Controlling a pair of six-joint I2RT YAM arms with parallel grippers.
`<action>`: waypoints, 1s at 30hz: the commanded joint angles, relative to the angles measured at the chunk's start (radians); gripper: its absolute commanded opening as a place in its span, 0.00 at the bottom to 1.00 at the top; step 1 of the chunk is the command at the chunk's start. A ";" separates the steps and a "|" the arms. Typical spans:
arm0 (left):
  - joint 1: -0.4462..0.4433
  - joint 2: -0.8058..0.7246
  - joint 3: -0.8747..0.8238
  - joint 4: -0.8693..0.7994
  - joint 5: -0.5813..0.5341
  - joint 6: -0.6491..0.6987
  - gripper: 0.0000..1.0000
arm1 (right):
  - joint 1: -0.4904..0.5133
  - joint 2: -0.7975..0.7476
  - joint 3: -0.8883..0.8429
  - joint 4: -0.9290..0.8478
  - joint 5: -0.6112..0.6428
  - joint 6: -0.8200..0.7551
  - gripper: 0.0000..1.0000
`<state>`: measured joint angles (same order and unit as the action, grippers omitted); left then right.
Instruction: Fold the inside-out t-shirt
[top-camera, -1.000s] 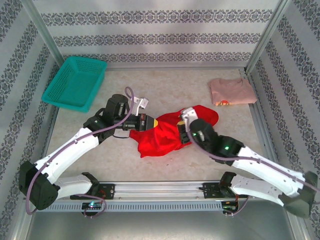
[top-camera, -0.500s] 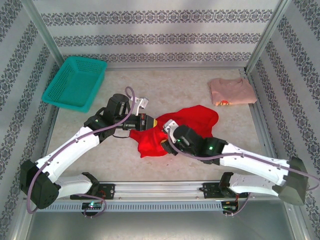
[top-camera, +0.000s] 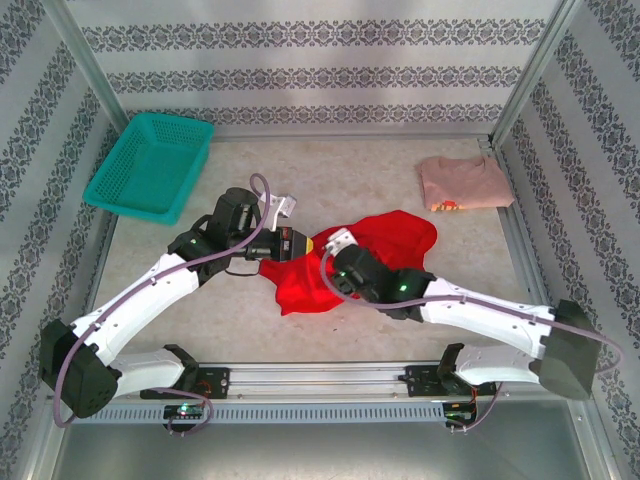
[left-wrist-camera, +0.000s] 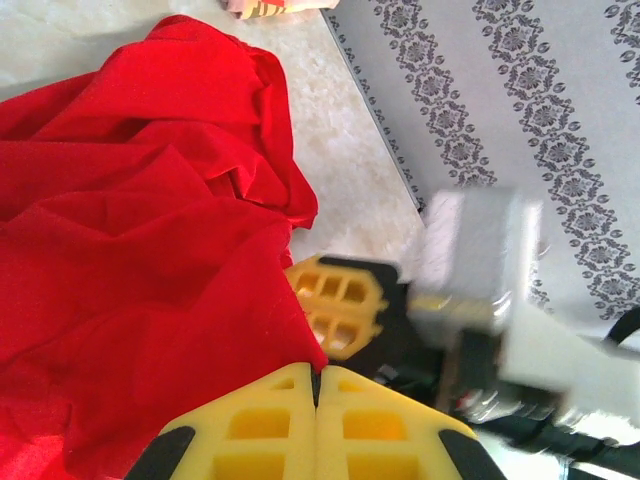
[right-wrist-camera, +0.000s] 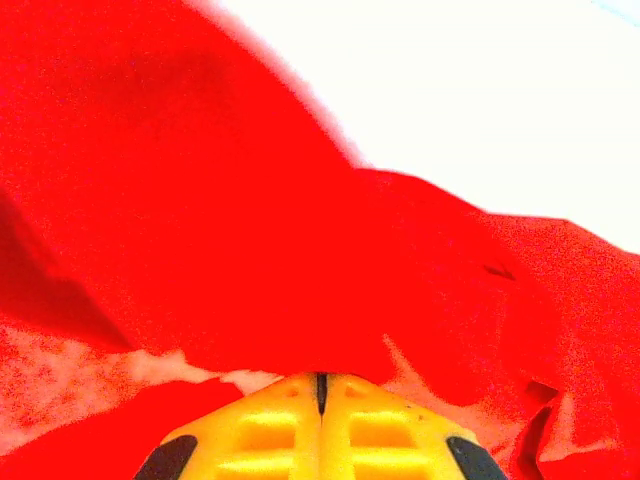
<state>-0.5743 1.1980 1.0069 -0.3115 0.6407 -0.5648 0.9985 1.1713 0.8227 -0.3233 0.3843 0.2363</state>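
Note:
The inside-out t-shirt (top-camera: 392, 240) is a bright red crumpled heap in the middle of the table. My left gripper (top-camera: 303, 244) reaches in from the left, at the shirt's left edge. In the left wrist view its yellow fingers (left-wrist-camera: 317, 372) are shut on a corner of the red cloth (left-wrist-camera: 150, 250). My right gripper (top-camera: 322, 259) lies over the shirt close to the left one, and one of its yellow fingers (left-wrist-camera: 340, 305) shows just beyond the left tips. In the right wrist view that gripper (right-wrist-camera: 320, 378) is shut, with a fold of the red cloth (right-wrist-camera: 250, 220) at its tips.
A teal basket (top-camera: 150, 165) stands at the back left. A folded pale pink shirt (top-camera: 463, 183) lies at the back right by the patterned side wall (left-wrist-camera: 500, 100). Metal frame posts stand at the table's corners.
My right arm swung left across the shirt; its gripper opened and shut again beside the left gripper. The left arm kept its hold and place.

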 joint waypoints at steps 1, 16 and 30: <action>0.008 -0.014 0.029 -0.036 -0.035 0.035 0.00 | -0.084 -0.108 -0.020 0.033 -0.172 0.054 0.00; 0.010 -0.012 0.028 -0.022 -0.022 0.025 0.00 | -0.026 -0.015 -0.023 0.038 -0.255 -0.032 0.66; 0.011 -0.018 0.021 -0.021 -0.028 0.032 0.00 | -0.141 -0.001 -0.025 0.088 -0.249 -0.009 0.00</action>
<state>-0.5739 1.1980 1.0069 -0.3302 0.6193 -0.5568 0.8856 1.2186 0.8043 -0.2779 0.1978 0.2058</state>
